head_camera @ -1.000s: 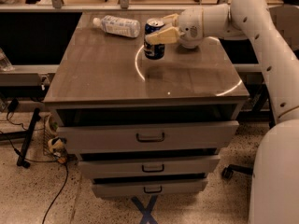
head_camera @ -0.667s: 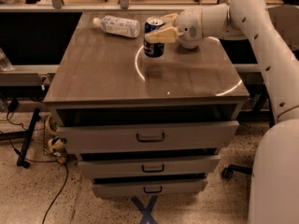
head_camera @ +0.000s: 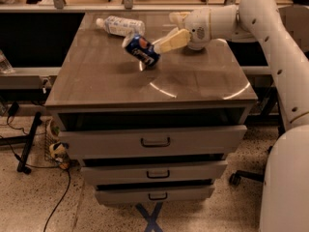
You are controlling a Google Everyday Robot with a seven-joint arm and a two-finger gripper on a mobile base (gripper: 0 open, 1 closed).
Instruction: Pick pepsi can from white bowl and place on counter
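The pepsi can [head_camera: 141,49], blue with a round logo, is tilted steeply, leaning toward the left over the counter [head_camera: 106,81]. My gripper [head_camera: 165,32] is just right of it with its fingers spread. The lower finger's [head_camera: 172,40] tip touches the can's right end, and the upper finger [head_camera: 178,17] is clear of it. The can is not between the fingers. The white bowl is not visible; it may be hidden under the tilted can. Thin curved light reflections show on the counter.
A clear plastic bottle [head_camera: 120,25] with a pale label lies at the counter's back left. The cabinet has three drawers [head_camera: 154,141] below. A rail and glass run behind the counter. My white arm [head_camera: 270,28] reaches in from the right.
The can stood upright between my fingers; now it has tipped over to the left, out of the fingers. My gripper has stayed at about the same place.
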